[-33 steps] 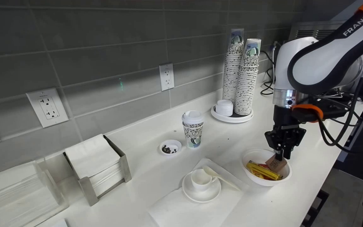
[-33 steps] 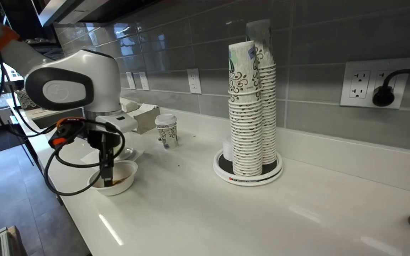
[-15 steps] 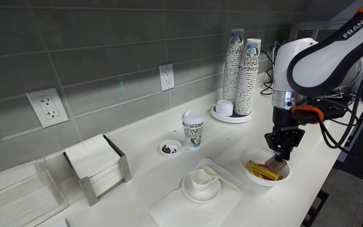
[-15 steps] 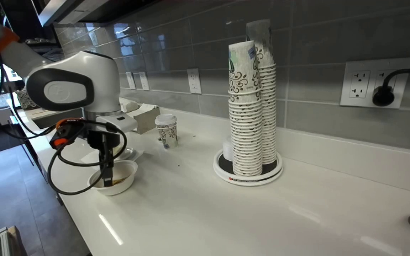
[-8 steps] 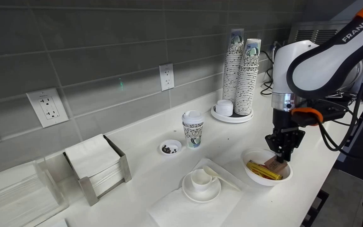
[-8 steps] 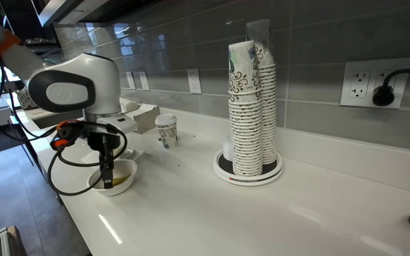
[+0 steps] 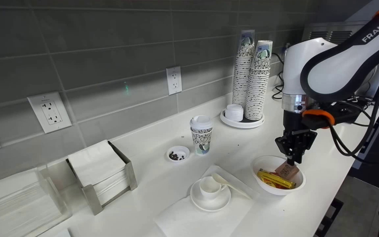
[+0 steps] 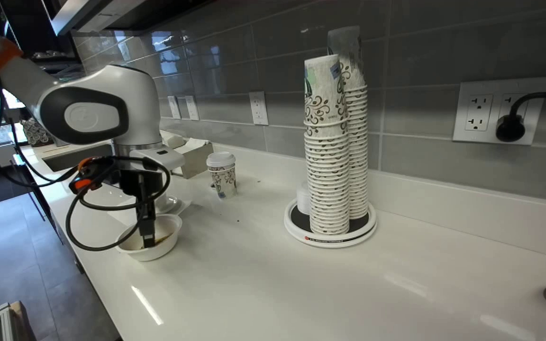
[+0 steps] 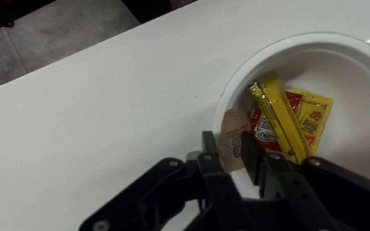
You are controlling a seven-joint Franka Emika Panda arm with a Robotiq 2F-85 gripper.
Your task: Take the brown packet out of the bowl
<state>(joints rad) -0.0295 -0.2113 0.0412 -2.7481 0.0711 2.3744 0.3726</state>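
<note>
The brown packet (image 7: 285, 171) leans against the inner wall of the white bowl (image 7: 262, 163), beside yellow and red packets. In the wrist view the brown packet (image 9: 231, 142) lies at the left side of the bowl (image 9: 348, 80). My gripper (image 7: 294, 161) is over the bowl, pointing down. In the wrist view my gripper (image 9: 227, 133) is part open, its fingers apart with the brown packet showing between and below them. One fingertip is over the rim side. In an exterior view my gripper (image 8: 147, 241) hides the packet inside the bowl (image 8: 147, 255).
Yellow packets (image 9: 283, 118) and a red packet (image 9: 265, 128) lie close to the brown one. A white cup on a saucer (image 7: 209, 205) and a napkin stand near the bowl. A lidded cup (image 7: 201, 135), stacked cups (image 7: 258, 89) and a napkin holder (image 7: 100, 177) are along the wall.
My gripper dipped slightly deeper half a second ago and is now a little higher. The brown packet and bowl have shifted only slightly.
</note>
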